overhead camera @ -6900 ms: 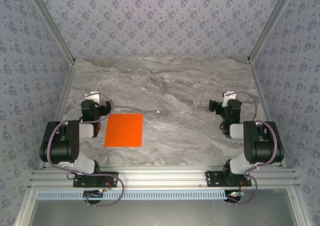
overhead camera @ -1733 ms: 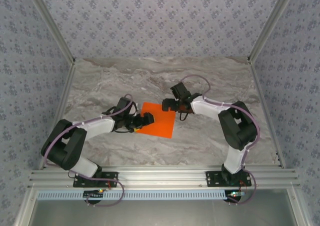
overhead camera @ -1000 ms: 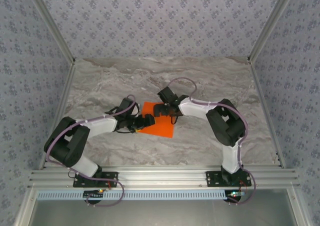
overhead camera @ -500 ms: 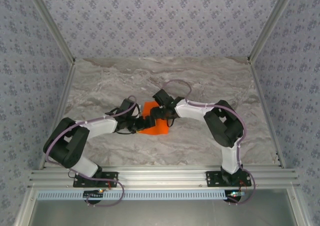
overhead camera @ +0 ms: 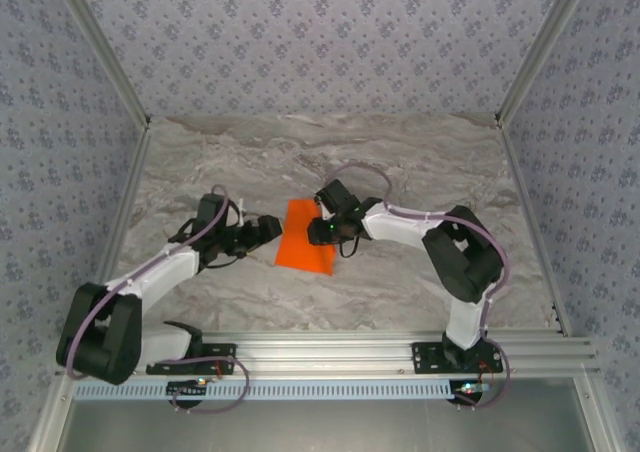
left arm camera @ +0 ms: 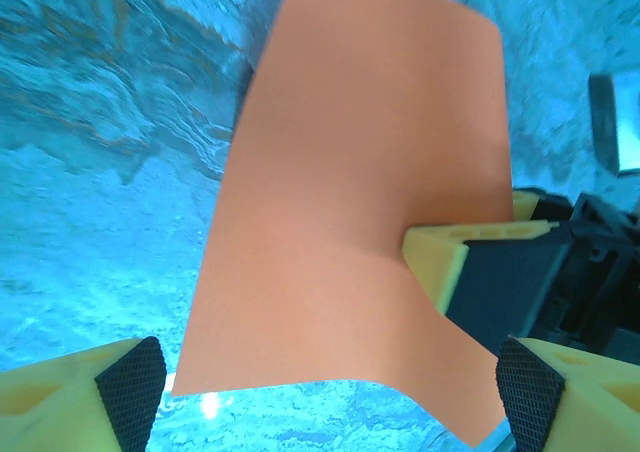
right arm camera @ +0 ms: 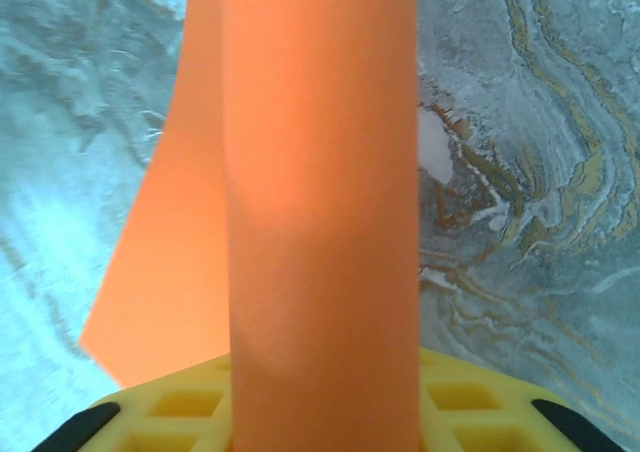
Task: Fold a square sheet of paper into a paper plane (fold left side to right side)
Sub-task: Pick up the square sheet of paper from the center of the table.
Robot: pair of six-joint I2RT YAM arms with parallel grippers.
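Observation:
The sheet of paper (overhead camera: 303,240) is bright orange and lies mid-table, doubled over into a narrow strip. In the right wrist view its upper layer (right arm camera: 320,192) curves down between the yellow fingers (right arm camera: 480,417) of my right gripper (right arm camera: 320,412), which is closing on it. From above, the right gripper (overhead camera: 326,231) sits at the strip's right edge. My left gripper (overhead camera: 268,228) stands just left of the paper, open and apart from it. In the left wrist view the left gripper (left arm camera: 325,387) frames the curling sheet (left arm camera: 350,202), with the right gripper closing on its far side.
The marble table (overhead camera: 400,162) has bare surface behind and to both sides of the arms. Patterned walls and metal posts (overhead camera: 100,57) close in the back and sides. A metal rail (overhead camera: 330,357) runs along the near edge.
My left gripper has let go of the paper and drawn back to the left. The right gripper is closing on the folded-over layer, and the sheet now looks narrower.

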